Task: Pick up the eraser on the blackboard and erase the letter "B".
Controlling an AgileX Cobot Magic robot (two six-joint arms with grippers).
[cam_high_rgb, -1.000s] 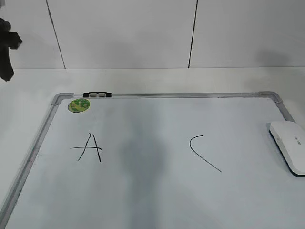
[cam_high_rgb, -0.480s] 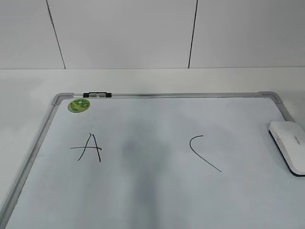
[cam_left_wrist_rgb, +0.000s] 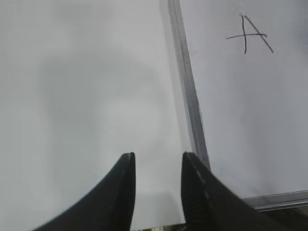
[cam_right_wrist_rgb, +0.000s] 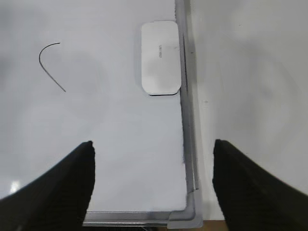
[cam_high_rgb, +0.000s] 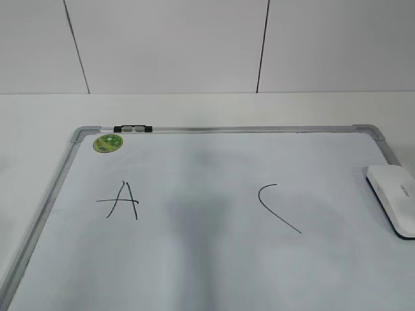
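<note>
At the three o'clock edge of the board (cam_high_rgb: 214, 259) lies the eraser (cam_high_rgb: 393, 197), a shiny white block. It sits flat on the board, just beside the silver frame. In the right wrist view the eraser (cam_right_wrist_rgb: 160, 57) is at twelve o'clock, well ahead of the right claw (cam_right_wrist_rgb: 153, 159). That claw is spread wide and holds nothing.

The letter "B" cannot be seen anywhere. Only a black A (cam_high_rgb: 122, 200) shows at nine o'clock and a black curve (cam_high_rgb: 277, 206) near the middle. Between them the board looks bare, with a soft grey shadow. So the rubbing may already be done.

The left claw (cam_left_wrist_rgb: 158, 161) hangs off the board, over the white table (cam_left_wrist_rgb: 86, 86), near the frame. Its two tips stand a little apart and pinch nothing.

What could go wrong? If the right claw goes for the eraser again, it could bump the frame, because the eraser lies so close to it. The shiny top could slip out of the tips. A wipe in the wrong spot could smear the A or the curve, which should stay. A green sticker (cam_high_rgb: 107, 143) at eleven o'clock and a small black clip (cam_high_rgb: 132, 129) on the top frame are far from harm.
</note>
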